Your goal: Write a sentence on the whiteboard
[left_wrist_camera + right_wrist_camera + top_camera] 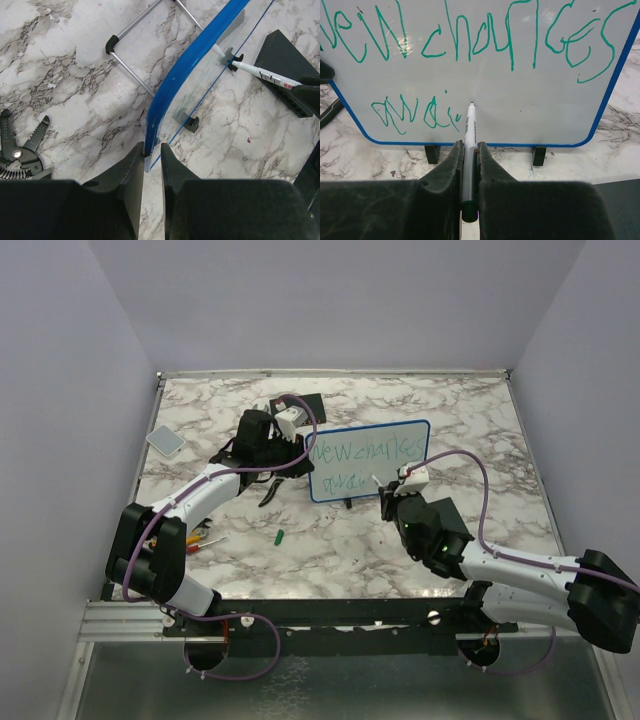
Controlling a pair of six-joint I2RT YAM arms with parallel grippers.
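The marble table [480,440] carries the whiteboard [392,462] just above the middle of the top view. It stands on its small black feet. Its long axis runs left to right across the frame, rising a little toward the right, and its written face is turned toward the bottom edge.

The left gripper [152,147] is clenched on the blue rim at the board's left end, bracing it. The right gripper [468,150] is clamped around a marker [470,130]. The marker's long axis runs straight up the right wrist frame, tip first, about square to the board's face. The tip sits at the face just right of the last stroke in the lower line. I cannot tell whether it touches.

The sentence [511,50] is in green. The upper line reads "new charges", and the lower line holds only a few letters at lower left.

The step in hand looks like finishing that lower line. Pressure should be light and even so the board neither tips back nor slides, with the left grip kept firm. The next strokes should go rightward into the bare white space, level with the letters already there and no taller than them.

Pliers [20,155] lie at the left of the left wrist view. A green cap [280,536] lies below the board.
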